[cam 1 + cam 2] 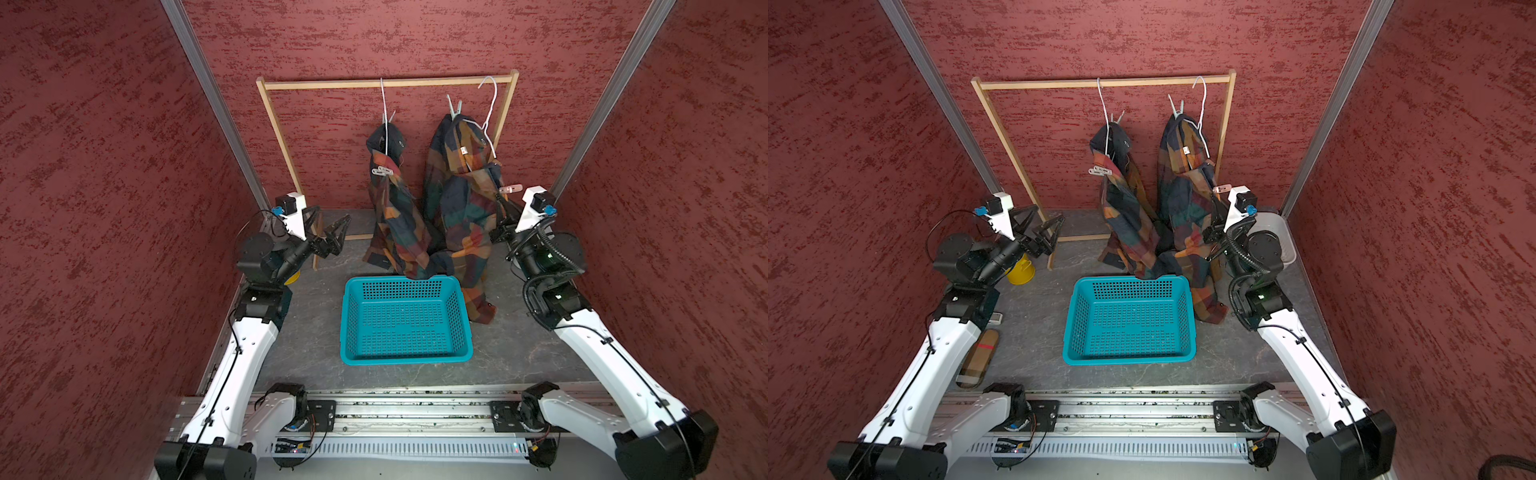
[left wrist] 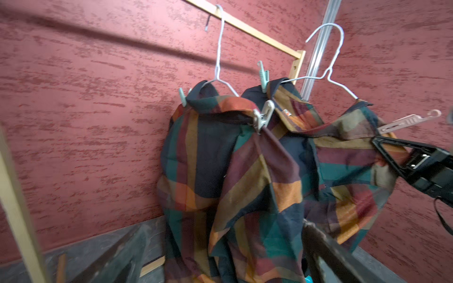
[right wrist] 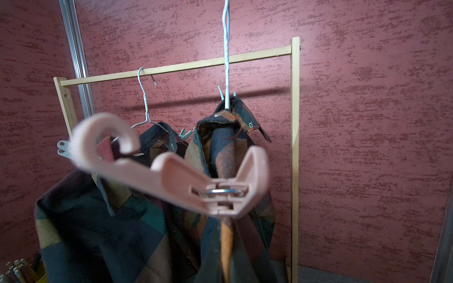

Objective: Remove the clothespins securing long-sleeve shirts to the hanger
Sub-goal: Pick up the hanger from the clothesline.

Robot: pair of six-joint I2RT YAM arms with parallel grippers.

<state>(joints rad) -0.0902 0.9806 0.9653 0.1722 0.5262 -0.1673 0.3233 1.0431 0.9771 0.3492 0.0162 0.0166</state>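
- Our right hand (image 2: 378, 144) is pressed together on the shirt's cloth, just below the pink clothespin (image 3: 171, 181). It is a smooth plastic peg with a hooked tail and a steel ring spring.
- The peg's long axis lies near level, and its hook end points away from the shirt.
- We cannot tell whether the peg grips any cloth.
- Our left hand (image 1: 330, 218) is spread wide, holds nothing, and is well apart from the shirts (image 1: 390, 216).
- The two soft plaid shirts are on thin white wire hangers (image 2: 326, 49), only the left one hooked on a pale wooden rail (image 1: 332, 85), just beyond the right hand.
- A whitish clothespin (image 2: 263, 116) sits on the shirt nearer the left hand.
- Mint clothespins (image 2: 263, 78) stand upright at the far shoulders.
- The surface (image 1: 307, 340) is dark grey and mottled.
- A teal perforated basket (image 1: 405, 361) sits between the hands.
- The walls (image 1: 104, 166) are rough and red.
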